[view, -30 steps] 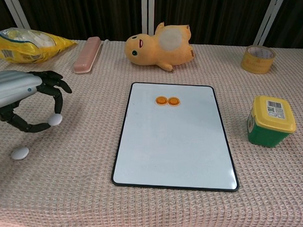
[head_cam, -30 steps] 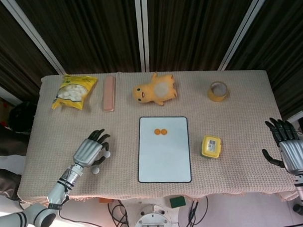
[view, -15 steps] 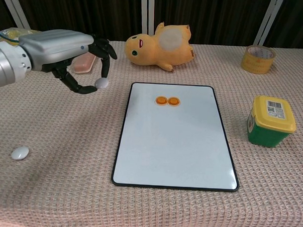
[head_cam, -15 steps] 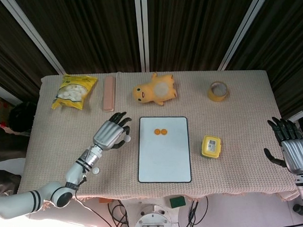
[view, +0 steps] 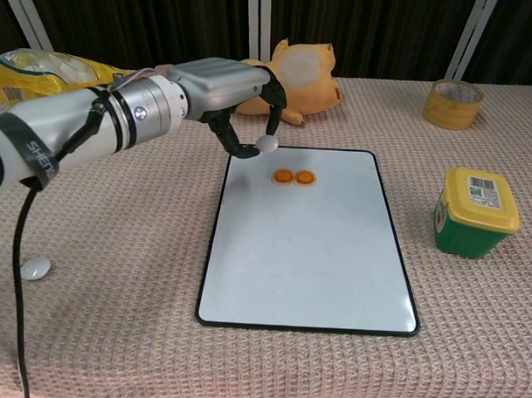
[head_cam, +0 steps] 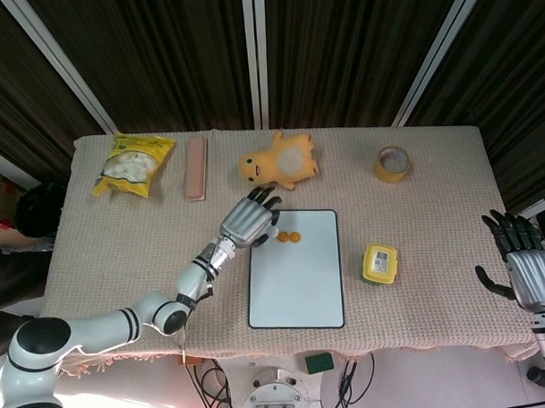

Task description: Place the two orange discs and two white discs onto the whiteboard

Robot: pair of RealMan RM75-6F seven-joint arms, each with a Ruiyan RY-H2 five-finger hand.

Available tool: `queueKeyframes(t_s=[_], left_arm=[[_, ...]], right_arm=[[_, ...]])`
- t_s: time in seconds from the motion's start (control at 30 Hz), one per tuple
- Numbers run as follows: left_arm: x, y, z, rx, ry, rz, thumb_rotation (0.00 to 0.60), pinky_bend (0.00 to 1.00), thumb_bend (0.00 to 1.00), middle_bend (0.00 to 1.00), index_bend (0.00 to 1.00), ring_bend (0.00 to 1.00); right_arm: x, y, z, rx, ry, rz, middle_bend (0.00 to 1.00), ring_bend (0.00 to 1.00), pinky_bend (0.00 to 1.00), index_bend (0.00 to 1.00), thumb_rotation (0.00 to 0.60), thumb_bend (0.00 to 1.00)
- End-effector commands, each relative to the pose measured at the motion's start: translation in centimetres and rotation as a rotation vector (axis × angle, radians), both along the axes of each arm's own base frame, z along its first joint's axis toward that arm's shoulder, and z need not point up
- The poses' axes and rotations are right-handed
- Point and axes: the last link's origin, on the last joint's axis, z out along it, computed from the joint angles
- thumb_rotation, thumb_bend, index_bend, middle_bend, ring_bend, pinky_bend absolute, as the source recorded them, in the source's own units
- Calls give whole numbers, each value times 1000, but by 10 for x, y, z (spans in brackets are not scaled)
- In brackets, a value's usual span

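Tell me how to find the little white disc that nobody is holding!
Start at the whiteboard in the middle of the table, then look far off its left side, toward the table's near edge. The white disc lies there alone on the cloth; the other white one is pinched in the left hand.

A table (head_cam: 104, 255) under a beige woven cloth is carrying a whiteboard (view: 308, 253), snack bag (head_cam: 132, 164), pink case (head_cam: 196, 168), yellow plush (head_cam: 278, 162), tape roll (head_cam: 392, 164), green tub (view: 475, 212) and one white disc (view: 35, 267).
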Motion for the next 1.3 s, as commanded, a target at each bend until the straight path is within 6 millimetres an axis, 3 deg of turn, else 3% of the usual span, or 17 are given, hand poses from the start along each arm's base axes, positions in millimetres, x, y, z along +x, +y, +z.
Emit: queueKeyframes(t_s=[0.03, 0.47, 1.17, 1.3], left_arm=[[21, 7, -17, -13, 20, -12, 600, 106, 287, 196, 561, 15], [41, 25, -40, -25, 59, -4, 600, 146, 288, 223, 562, 48], [39, 45, -55, -4, 109, 29, 600, 164, 287, 235, 562, 72], [37, 44, -57, -7, 118, 26, 600, 160, 287, 234, 508, 72]], right_arm=[[-1, 0, 0, -1, -1, -3, 0, 0, 0, 0, 600, 333], [-5, -2, 2, 0, -10, -14, 0, 0, 0, 0, 600, 334], [-9, -4, 2, -2, -16, -29, 0, 0, 0, 0, 600, 333], [-9, -4, 2, -1, -16, -29, 0, 0, 0, 0, 600, 334]])
